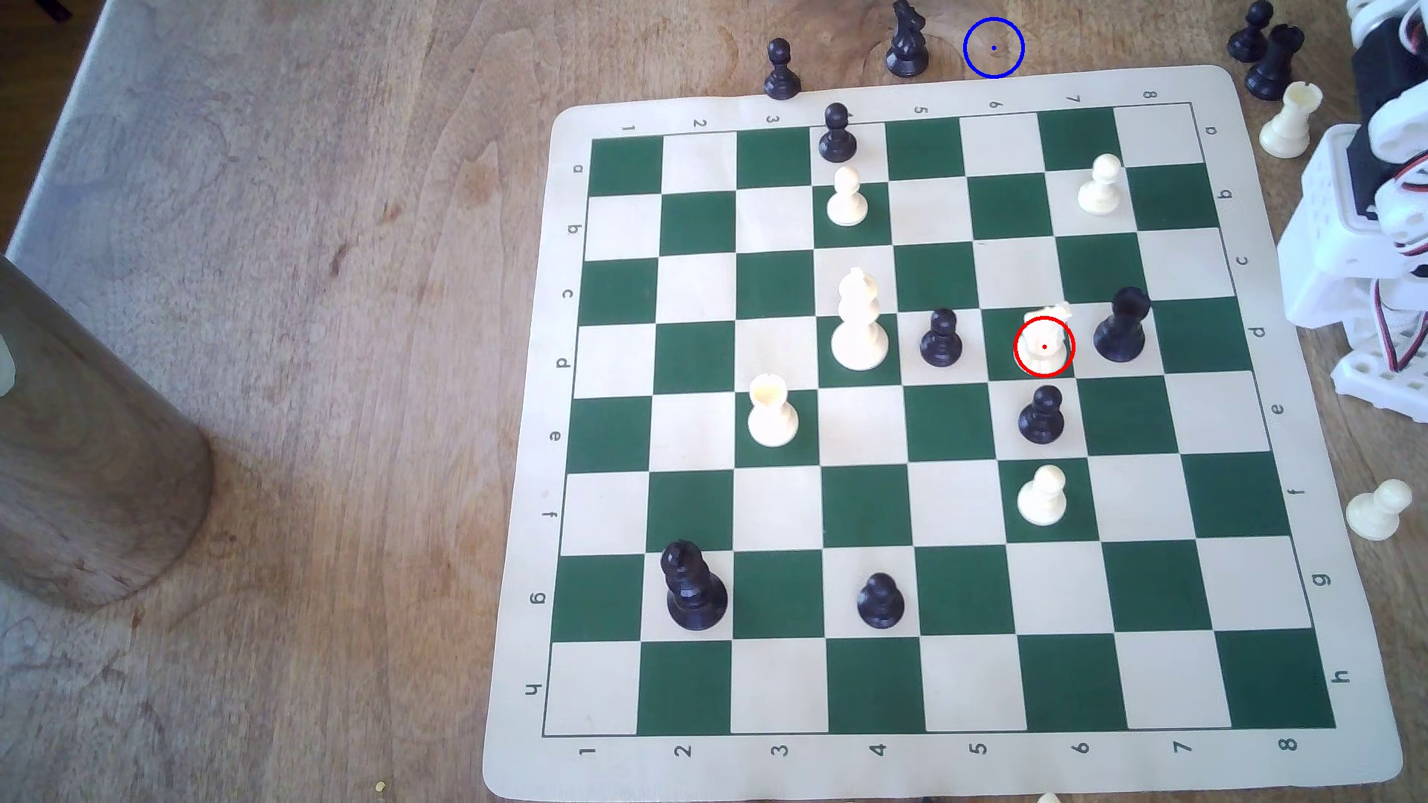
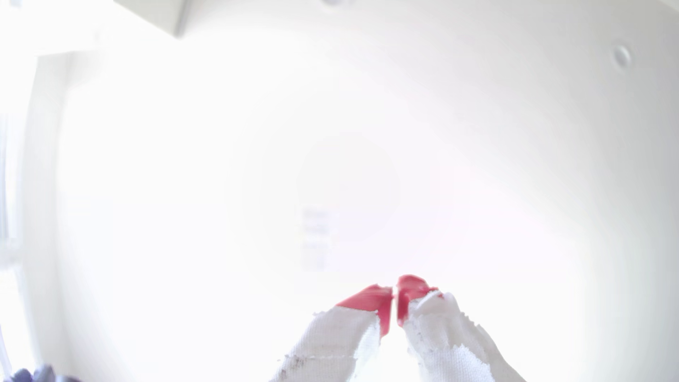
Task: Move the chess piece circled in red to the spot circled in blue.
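Nothing is done yet: my gripper (image 2: 395, 294), red-tipped fingers pinched together on nothing, is folded away from the board, the white knight (image 1: 1044, 345) sits in its red ring, and the blue-ringed spot (image 1: 994, 48) is bare wood.

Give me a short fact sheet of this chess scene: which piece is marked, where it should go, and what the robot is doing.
marked piece: white knight, ringed in red, upright on a green square in row d
nearest neighbours: black pawn just below it in the exterior view, black piece to its right
goal: blue circle on bare wood beyond the board's top edge, beside a black knight
arm: white arm folded at the exterior view's right, off the board
gripper: gripper red-tipped, shut, holding nothing
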